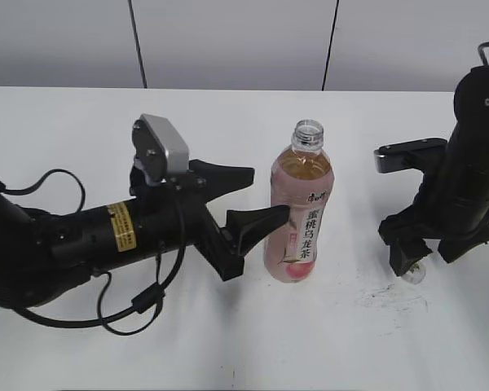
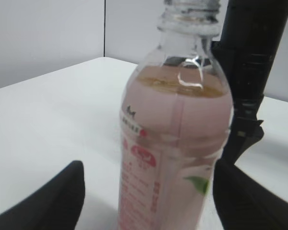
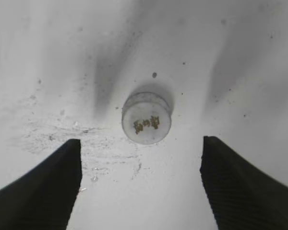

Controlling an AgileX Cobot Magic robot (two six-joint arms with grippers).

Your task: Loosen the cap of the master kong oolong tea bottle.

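Observation:
The master kong oolong tea bottle (image 1: 300, 213) stands upright mid-table with its threaded neck bare. It fills the left wrist view (image 2: 177, 124). The white cap (image 1: 413, 273) lies on the table to the bottle's right, dark mark up, and is clear in the right wrist view (image 3: 147, 119). My left gripper (image 1: 265, 197) is open with a finger on each side of the bottle's middle. One finger is clearly apart from the bottle and the other is close to it. My right gripper (image 1: 428, 252) points down, open and empty, just above the cap (image 3: 140, 153).
The white table (image 1: 81, 122) has grey scuff marks (image 1: 391, 295) beside the cap. The left arm and its cable (image 1: 106, 244) lie across the front left. A pale panelled wall (image 1: 228, 41) stands behind the table.

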